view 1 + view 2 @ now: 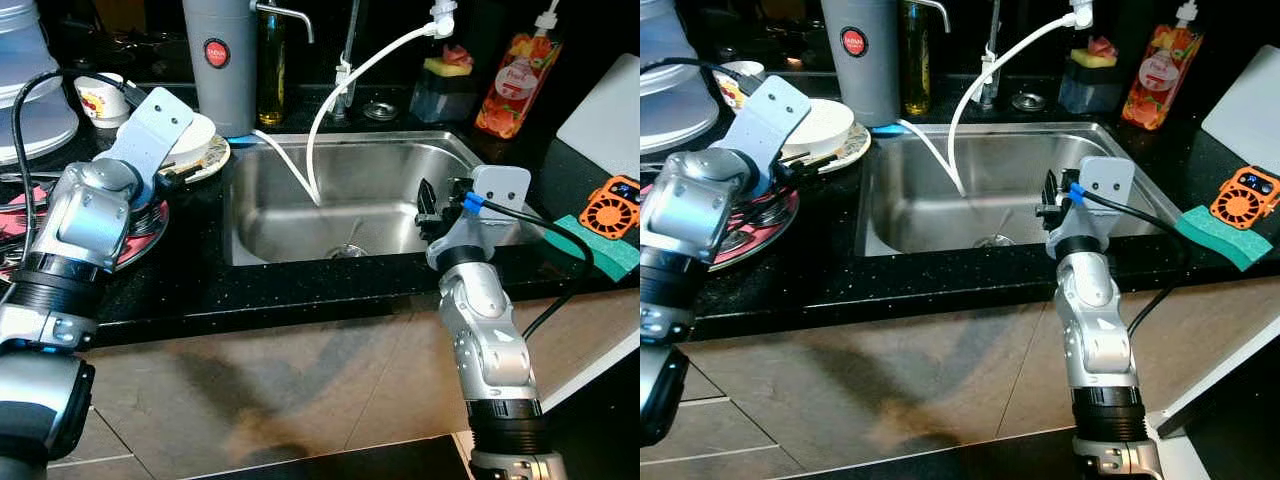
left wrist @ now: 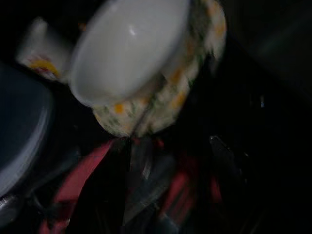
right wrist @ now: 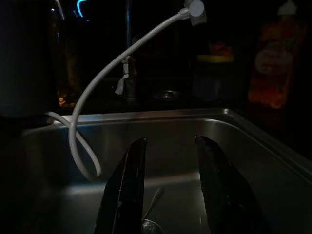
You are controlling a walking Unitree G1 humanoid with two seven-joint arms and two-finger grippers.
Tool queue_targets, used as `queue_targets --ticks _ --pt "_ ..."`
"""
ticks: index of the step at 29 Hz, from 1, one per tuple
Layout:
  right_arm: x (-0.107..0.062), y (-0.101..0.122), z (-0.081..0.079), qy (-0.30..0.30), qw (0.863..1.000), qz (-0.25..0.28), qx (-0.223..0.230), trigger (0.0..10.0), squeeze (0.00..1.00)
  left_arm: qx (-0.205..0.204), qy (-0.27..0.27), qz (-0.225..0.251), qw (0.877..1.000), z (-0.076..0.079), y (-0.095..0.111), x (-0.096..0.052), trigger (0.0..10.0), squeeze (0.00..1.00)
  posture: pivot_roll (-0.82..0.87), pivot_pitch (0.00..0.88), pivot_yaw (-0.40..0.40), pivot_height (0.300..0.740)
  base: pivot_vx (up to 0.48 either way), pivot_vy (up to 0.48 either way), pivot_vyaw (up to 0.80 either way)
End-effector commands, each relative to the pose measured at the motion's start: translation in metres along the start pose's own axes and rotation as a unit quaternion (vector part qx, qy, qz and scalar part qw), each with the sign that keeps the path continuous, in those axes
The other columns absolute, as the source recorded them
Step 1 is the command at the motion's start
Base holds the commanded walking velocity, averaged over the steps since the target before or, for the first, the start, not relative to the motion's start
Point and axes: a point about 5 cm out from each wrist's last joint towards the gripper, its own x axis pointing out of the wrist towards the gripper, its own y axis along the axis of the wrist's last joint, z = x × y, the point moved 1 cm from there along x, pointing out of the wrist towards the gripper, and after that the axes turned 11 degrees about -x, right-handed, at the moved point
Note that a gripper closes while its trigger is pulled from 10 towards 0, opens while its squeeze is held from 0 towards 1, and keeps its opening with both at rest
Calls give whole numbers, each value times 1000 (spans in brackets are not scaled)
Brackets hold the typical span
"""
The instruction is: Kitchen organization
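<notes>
Right pincer (image 3: 168, 187) gapes wide over sink (image 1: 300, 215); soap bottle (image 1: 512, 85) label unreadable.

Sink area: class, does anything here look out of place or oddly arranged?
Yes. A white hose loops loosely down into the steel sink instead of being stowed, and a white bowl sits tilted on a floral plate at the sink's corner.

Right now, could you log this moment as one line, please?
left gripper: over red plate | right gripper: open, over sink | white bowl: on floral plate
</notes>
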Motion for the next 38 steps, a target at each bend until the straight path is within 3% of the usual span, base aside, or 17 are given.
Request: queue_targets --ticks 1,6,10,11,12,13,14,15,16,18,19,28,32,33,35,36,38 --pt "0 -1 2 -1 1000 -6 1 10000 0 22 12 -30 999 -5 -13 -1 10000 0 89 0 -70 740 0 0 0" --pt "1 -1 1 1 1000 -6 0 10000 0 48 17 -67 996 -9 -31 0 10000 0 91 0 -73 740 0 0 0" --pt "1 -1 1 2 1000 -6 0 10000 0 50 18 -75 996 -12 -36 2 9255 0 91 0 -76 740 0 0 0" --pt "1 -1 1 3 1000 -7 1 10000 0 51 21 -78 995 -13 -37 3 8118 0 91 0 -76 740 0 0 0" --pt "1 -1 1 3 1000 -7 1 10000 0 51 21 -78 995 -13 -37 3 8118 0 91 0 -76 740 0 0 0" --pt "1 -1 1 3 1000 -7 1 10000 0 52 24 -82 995 -14 -39 5 6392 0 88 0 -73 740 0 0 0" --pt "1 -1 1 3 1000 -7 1 10000 0 52 24 -82 995 -14 -39 5 6392 0 88 0 -73 740 0 0 0" --pt "1 -1 1 2 1000 -7 1 10000 0 52 24 -86 995 -14 -41 6 4431 0 88 0 -73 740 0 0 0" --pt "1 -1 1 1 1000 -6 1 10000 0 55 22 -95 994 -13 -46 8 706 0 88 0 -73 740 0 0 0" --pt "1 -1 1 1 1000 -6 1 10000 0 55 22 -95 994 -13 -46 8 706 0 88 0 -73 740 0 0 0" --pt "1 -1 1 0 1000 -6 1 10000 0 56 20 -98 993 -12 -48 10 0 0 88 0 -73 740 0 0 0" --pt "1 -1 2 -2 1000 -6 1 10000 0 64 12 -106 992 -5 -56 14 0 0 85 0 -70 740 0 0 0" --pt "2 -1 2 -1 1000 -5 1 10000 0 48 7 -17 999 -2 -25 12 0 0 87 0 -72 740 0 0 0" --pt "2 -1 2 0 1000 -5 1 10000 0 44 15 20 999 -3 -11 10 10000 0 87 0 -72 740 0 0 0" --pt "2 -1 2 0 1000 -5 1 10000 0 33 29 69 997 -6 8 6 10000 0 87 0 -72 740 0 0 0" --pt "2 -1 2 0 1000 -5 1 10000 0 33 29 69 997 -6 8 6 10000 0 87 0 -72 740 0 0 0" --pt "3 0 2 0 1000 -4 1 10000 0 23 30 128 991 -6 29 1 10000 0 87 0 -72 740 0 0 0"
